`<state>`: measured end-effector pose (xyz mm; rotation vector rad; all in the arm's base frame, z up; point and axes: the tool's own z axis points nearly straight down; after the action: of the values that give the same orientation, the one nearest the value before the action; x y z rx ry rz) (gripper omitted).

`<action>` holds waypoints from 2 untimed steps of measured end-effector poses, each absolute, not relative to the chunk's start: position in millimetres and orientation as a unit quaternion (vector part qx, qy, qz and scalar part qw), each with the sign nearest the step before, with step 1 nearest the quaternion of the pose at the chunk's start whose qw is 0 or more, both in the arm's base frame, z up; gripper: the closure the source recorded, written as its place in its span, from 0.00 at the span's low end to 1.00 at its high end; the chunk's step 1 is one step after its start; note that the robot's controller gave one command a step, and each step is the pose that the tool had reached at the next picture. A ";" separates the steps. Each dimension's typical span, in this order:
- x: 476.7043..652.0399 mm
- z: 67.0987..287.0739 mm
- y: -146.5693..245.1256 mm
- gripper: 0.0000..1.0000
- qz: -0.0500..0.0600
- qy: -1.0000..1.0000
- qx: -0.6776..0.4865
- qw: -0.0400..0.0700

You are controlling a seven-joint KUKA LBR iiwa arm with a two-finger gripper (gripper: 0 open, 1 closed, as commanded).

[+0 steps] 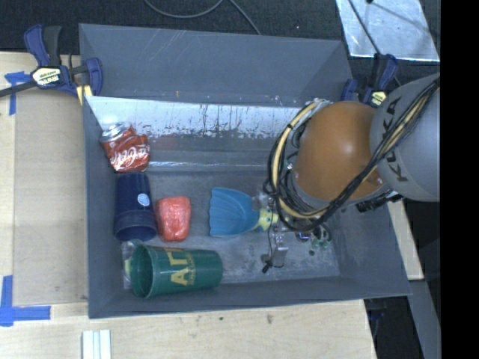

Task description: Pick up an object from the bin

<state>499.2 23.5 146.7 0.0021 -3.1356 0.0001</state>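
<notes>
**A:** Orange cover [337, 152] on the wrist sits highest, closest to the lens. Below it the gripper [274, 259] hangs low over a bare patch of the bin [239, 254], to the right of the things. Whether it is open or closed, I cannot tell.

**B:** What is it nearest?

**A:** A blue scoop [230, 212], shell-shaped and ribbed. It lies mid-bin, and its yellow handle [266, 218] points toward the gripper, just beside it.

**B:** How would it handle?

**A:** Probably light, stiff plastic, a little slick. The bowl is wide and curved, so I'd judge the narrow handle or the bowl's thin rim to be the better hold.

**B:** Neighbours?

**A:** A red lump [174, 217] lies just left of the scoop, with a dark blue cup [135, 206] beside that. A green cup [176, 270] lies on its side along the lower wall. A crushed cola can [126, 150] sits at the back left.
</notes>
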 end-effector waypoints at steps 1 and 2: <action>501.1 150.9 23.5 0.00 0.000 -1.000 0.000 -0.001; 514.2 135.2 -2.7 0.00 -0.001 -0.999 0.042 -0.003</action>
<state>514.2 -2.7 135.2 0.1327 -3.1441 -0.0028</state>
